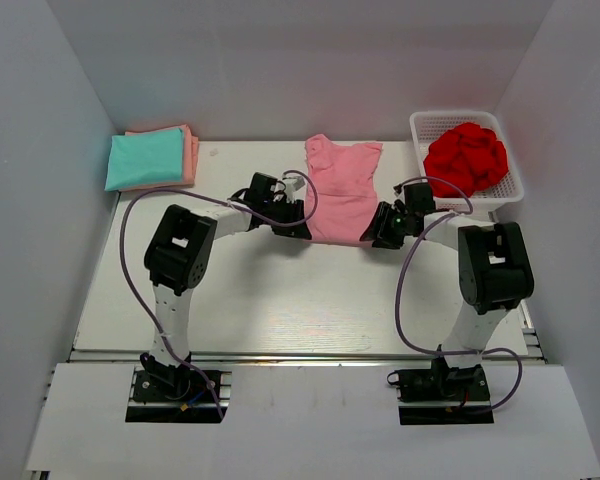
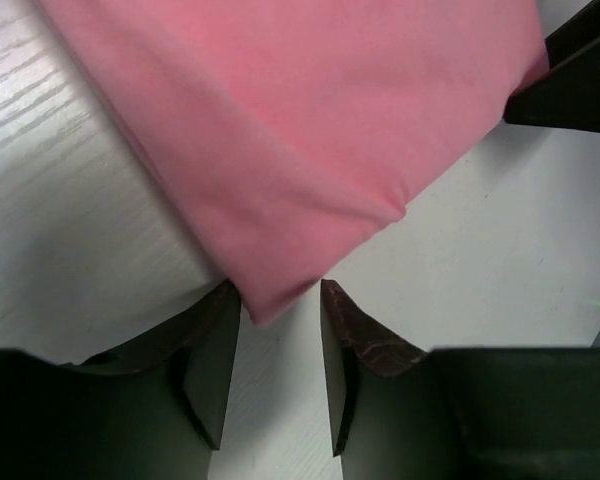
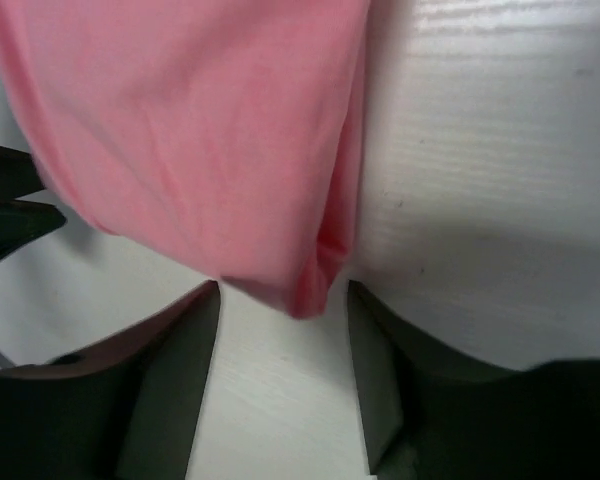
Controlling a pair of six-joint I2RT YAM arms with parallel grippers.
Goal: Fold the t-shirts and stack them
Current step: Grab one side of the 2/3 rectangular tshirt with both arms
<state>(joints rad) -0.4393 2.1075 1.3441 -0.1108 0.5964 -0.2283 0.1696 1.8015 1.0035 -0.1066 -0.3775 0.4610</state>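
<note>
A light pink t-shirt [image 1: 340, 188] lies flat in the middle of the table with its hem towards me. My left gripper [image 1: 298, 222] is open at its near left corner, and the corner of the pink shirt [image 2: 280, 150] lies between the spread jaws. My right gripper [image 1: 382, 228] is open at the near right corner, with the tip of the pink shirt [image 3: 200, 150] between its jaws. A folded teal t-shirt [image 1: 145, 160] lies on a folded salmon-orange one [image 1: 189, 150] at the far left.
A white mesh basket [image 1: 508, 160] at the far right holds a crumpled red cloth [image 1: 465, 158]. White walls close in the table on three sides. Purple cables loop from both arms over the near half of the table.
</note>
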